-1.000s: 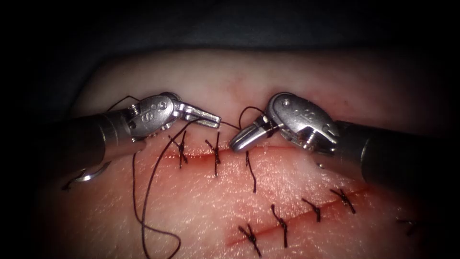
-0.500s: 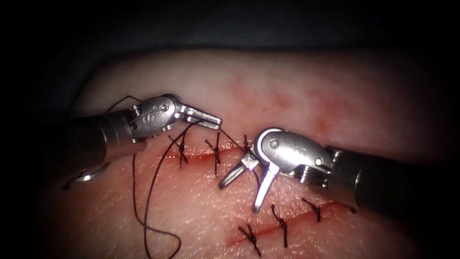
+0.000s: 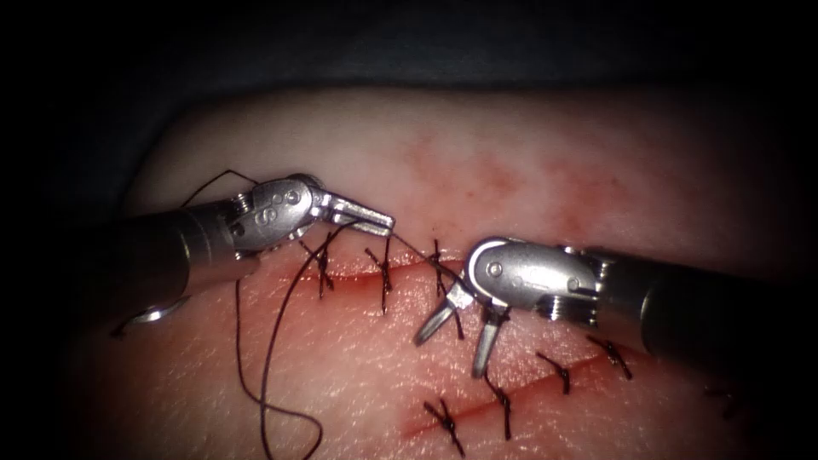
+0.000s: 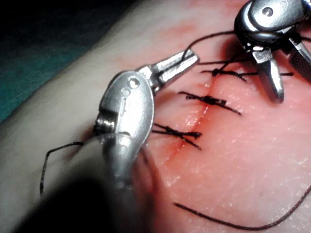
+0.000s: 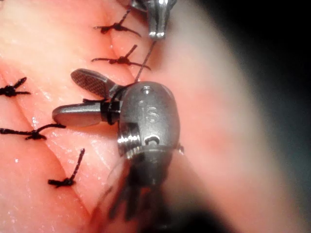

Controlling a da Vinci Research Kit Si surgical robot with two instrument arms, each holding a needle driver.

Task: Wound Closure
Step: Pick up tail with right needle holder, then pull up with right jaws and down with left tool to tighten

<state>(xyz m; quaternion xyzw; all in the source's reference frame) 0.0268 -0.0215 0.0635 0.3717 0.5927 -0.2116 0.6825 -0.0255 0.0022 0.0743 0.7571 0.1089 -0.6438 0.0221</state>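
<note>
Your L tool (image 3: 385, 225) has its jaws closed on the thread (image 3: 271, 341), right at the tips, above the upper cut (image 3: 354, 274) on the tissue (image 3: 358, 375). Same grip in the L wrist view (image 4: 190, 59): thread pinched at the tips, a strand running off toward the stitches. From the jaws one taut strand runs down and rightward to the base of the R tool's jaws. A slack length drops from the jaws, crosses the cut, and curls into a loop low on the tissue, left of centre.

Your R tool (image 3: 460, 345) has jaws spread wide, holding nothing. Tips point down over the tissue between the upper cut and the lower cut (image 3: 511, 396), just right of the third stitch. R wrist view (image 5: 73, 97) agrees: both jaws apart, ridged inner face of one jaw showing, no thread or needle between them.

Needle (image 3: 158, 313) lies on the tissue at far left, under the L tool's shaft, w/ part of its curve visible. Neither tool holds it. Cannot tell if its tip is in the tissue.

Upper cut carries three stitches w/ cut ends standing up; red fluid (image 3: 341, 277) sits along its line. Lower cut carries four knotted stitches, the right tool's shaft passing above that row.
</note>
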